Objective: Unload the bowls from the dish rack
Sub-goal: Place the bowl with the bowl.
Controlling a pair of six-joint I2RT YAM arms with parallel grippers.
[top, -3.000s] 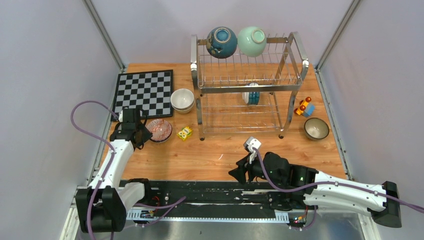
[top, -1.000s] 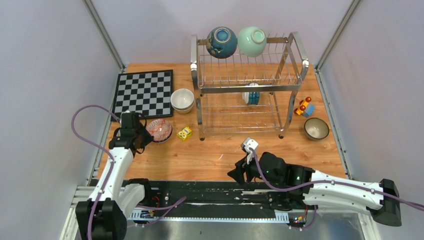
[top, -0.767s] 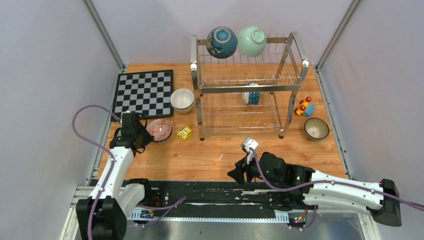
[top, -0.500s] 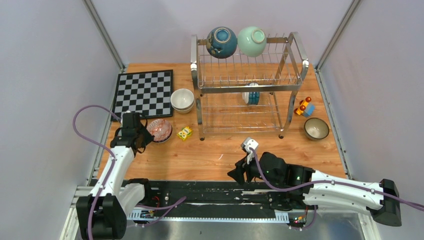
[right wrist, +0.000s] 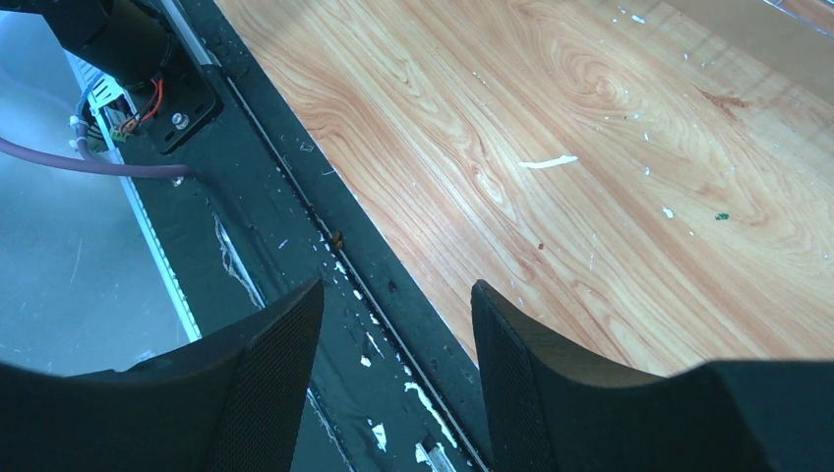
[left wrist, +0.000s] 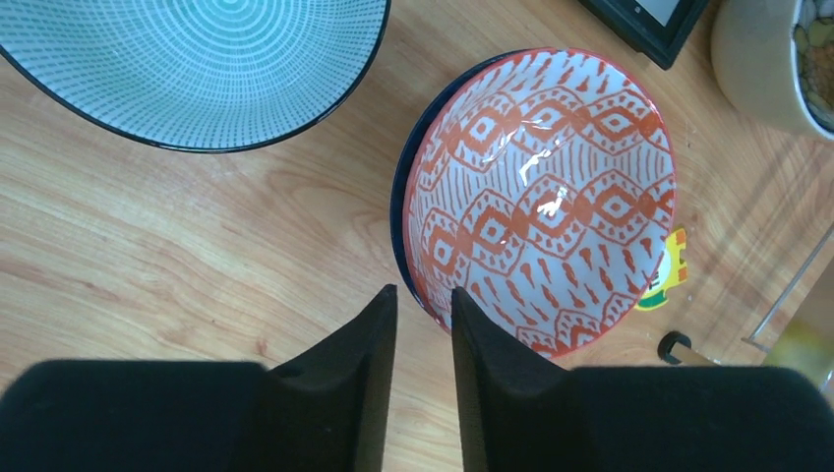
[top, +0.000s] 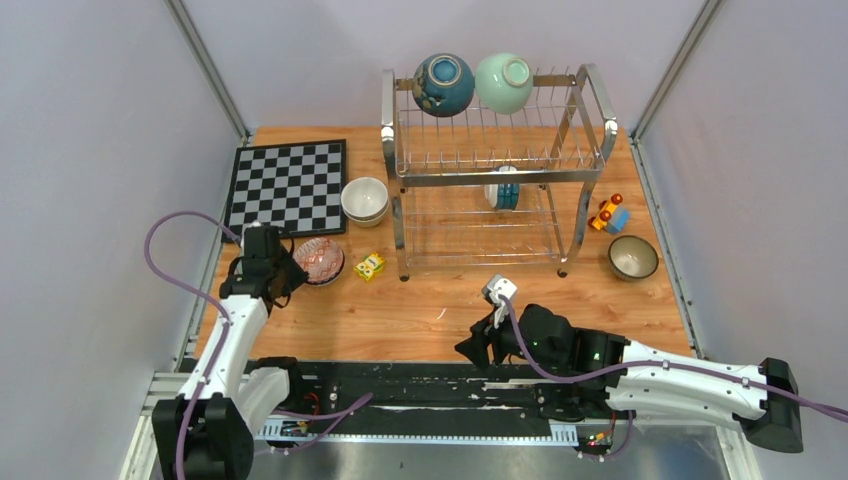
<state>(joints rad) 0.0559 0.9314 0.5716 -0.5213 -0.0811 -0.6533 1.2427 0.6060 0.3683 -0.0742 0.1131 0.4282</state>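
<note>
Red-patterned ceramic bowl (left wrist: 546, 197) looks set down; left end effector (left wrist: 423, 290), jaws narrowly apart at the bowl's rim, grip unclear, should open wider before lifting clear.

A robotics lab test cell is shown. A wooden table (top: 400, 320) is closed in by plain grey panels (top: 100, 150) and metal posts (top: 206, 65). A left arm (top: 228, 340) and a right arm (top: 680, 385) are bolted to a black rail (top: 420, 385) beneath the right gripper (top: 478, 352). Purple cable (top: 190, 213) is looped beside the left gripper (top: 283, 283). Mismatched props are set out beyond both grippers: a chessboard (top: 288, 185), a toy car (top: 608, 213) and a rack (top: 495, 160) of bowls (top: 443, 83).
</note>
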